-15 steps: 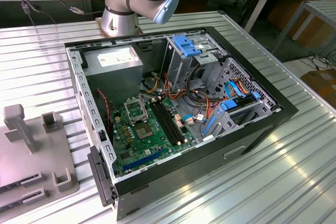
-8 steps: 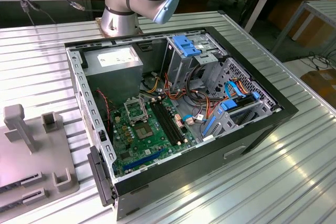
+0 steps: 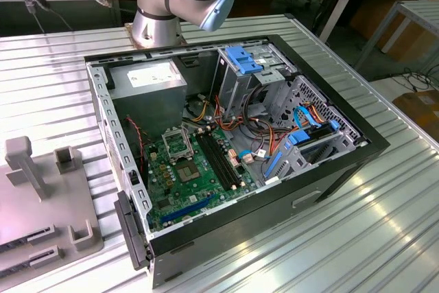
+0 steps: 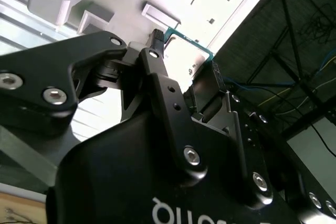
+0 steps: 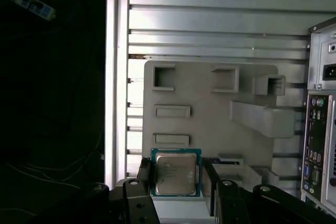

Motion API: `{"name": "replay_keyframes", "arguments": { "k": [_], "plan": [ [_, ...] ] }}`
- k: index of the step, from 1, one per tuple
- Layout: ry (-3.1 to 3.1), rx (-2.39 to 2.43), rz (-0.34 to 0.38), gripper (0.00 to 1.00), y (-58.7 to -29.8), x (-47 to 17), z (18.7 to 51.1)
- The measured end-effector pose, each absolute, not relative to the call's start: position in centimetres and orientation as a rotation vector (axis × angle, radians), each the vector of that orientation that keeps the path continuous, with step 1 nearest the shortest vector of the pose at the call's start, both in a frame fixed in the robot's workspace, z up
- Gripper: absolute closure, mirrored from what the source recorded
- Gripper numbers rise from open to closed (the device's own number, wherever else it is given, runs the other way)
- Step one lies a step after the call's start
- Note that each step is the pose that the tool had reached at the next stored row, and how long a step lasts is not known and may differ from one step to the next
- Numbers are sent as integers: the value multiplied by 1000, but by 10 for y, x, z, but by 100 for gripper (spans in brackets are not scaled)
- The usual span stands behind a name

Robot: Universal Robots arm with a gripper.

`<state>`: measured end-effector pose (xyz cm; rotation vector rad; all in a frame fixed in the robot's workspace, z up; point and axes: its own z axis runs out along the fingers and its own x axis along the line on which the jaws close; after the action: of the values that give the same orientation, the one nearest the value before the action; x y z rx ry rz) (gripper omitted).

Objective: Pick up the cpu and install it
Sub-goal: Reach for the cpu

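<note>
As end effector [image 5: 176, 170] grips cpu [image 5: 176, 174], table [image 5: 210, 24] gleams.

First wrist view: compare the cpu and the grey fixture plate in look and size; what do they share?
The cpu has a silver metal top with a green border; the fixture plate is plain grey. The cpu looks far smaller than the fixture plate. The cpu's top is flat; the fixture plate carries recesses and raised blocks. Both are roughly rectangular.
</note>
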<state>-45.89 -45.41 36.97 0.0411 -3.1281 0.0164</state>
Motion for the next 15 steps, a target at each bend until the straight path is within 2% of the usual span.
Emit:
{"name": "replay_keyframes", "arguments": {
  "k": [11,13,15],
  "plan": [
    [-3128,41,16,53,-454,-459,387],
    [-3128,41,16,53,-454,-458,398],
    [-3128,41,16,53,-454,-439,398]
  ]
}}
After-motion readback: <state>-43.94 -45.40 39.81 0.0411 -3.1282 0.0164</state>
